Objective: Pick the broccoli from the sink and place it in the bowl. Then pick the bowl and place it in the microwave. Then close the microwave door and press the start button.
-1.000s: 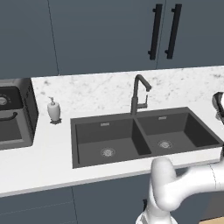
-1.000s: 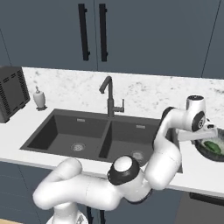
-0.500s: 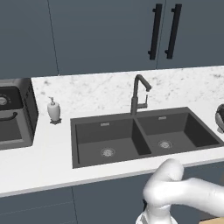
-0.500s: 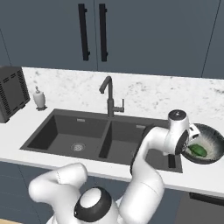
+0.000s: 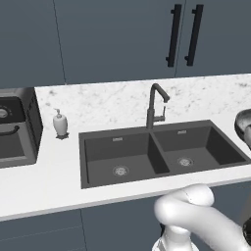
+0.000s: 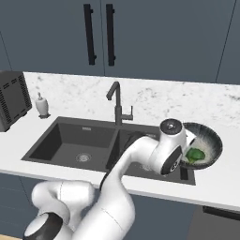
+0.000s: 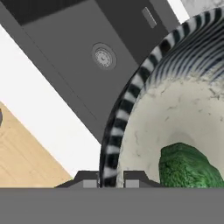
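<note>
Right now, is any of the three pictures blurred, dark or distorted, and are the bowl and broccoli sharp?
Left base view: even flat light, no glare; the bowl is cut by the right edge. Right base view: evenly lit, the bowl and broccoli small but clear. Hand view: very close, the bowl rim looks large and slightly soft, the broccoli partly cut off below.

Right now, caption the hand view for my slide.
Fingers pinch the bowl rim, broccoli inside, above the sink.

Around the soap dispenser

We see a white soap dispenser point(image 5: 60, 123) on the marble counter point(image 5: 112, 100); a black toaster oven point(image 5: 14, 128) stands just left of it, and dark cabinet doors with black handles point(image 5: 184, 34) hang above, further right.
</note>
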Available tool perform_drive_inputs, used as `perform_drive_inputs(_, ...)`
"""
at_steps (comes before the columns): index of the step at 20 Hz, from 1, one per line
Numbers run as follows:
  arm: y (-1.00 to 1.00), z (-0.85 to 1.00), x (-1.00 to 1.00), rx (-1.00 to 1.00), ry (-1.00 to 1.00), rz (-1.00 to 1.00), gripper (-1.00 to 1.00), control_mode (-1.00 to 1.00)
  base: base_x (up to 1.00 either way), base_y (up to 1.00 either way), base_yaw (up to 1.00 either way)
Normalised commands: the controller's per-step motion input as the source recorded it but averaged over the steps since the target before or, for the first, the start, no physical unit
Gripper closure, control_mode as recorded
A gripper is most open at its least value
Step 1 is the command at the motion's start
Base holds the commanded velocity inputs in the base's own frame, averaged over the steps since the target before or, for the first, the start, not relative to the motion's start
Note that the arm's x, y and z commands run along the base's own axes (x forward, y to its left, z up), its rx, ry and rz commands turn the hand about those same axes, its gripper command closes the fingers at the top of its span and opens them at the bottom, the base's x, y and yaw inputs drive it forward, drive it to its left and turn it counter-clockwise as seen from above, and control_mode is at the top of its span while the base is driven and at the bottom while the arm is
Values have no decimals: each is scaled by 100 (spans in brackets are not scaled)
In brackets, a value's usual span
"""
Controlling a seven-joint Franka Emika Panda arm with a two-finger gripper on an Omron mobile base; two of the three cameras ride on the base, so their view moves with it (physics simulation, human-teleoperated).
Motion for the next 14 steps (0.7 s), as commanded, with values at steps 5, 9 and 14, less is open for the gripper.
perform_drive_inputs(5,65,75,-48,-12,12,28,100,-100,0,0,0)
perform_drive_inputs(9,87,62,-42,-14,8,19,100,-100,0,0,0)
perform_drive_inputs(14,84,57,-34,-19,2,17,100,-100,0,0,0)
